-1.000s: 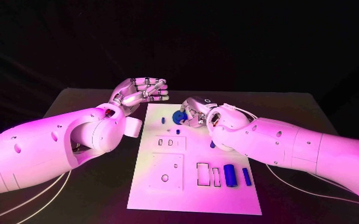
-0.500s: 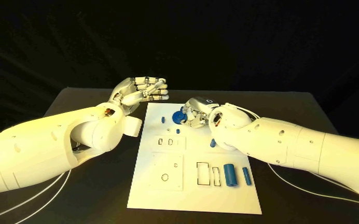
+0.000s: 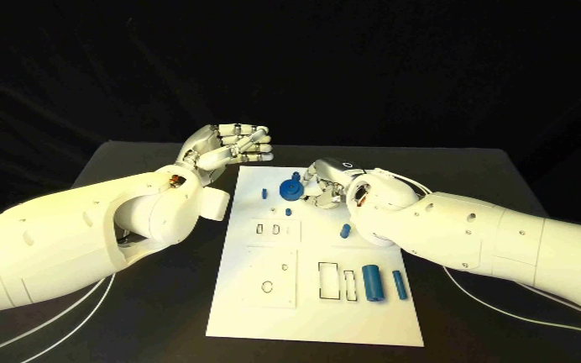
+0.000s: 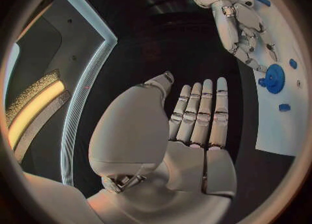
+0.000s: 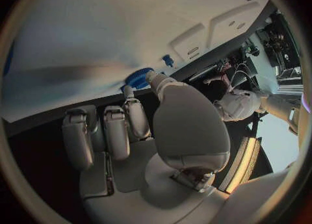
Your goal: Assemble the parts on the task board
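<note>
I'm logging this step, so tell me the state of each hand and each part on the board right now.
left hand: raised off the board's left edge, holding nothing.
right hand: lowered at the blue gear, fingertips by it.
blue gear: on the task board, far end.
two blue cylinders: lying side by side, untouched.
small blue peg: lying loose mid-board.

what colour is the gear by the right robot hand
Blue; the gear shows best in the left wrist view, on the white task board.

The head camera looks down from above at the whole task board point(image 3: 317, 296). Each wrist camera sits close behind its own hand. Both wrist views share the board's far end and the blue gear point(image 4: 274, 78).
</note>
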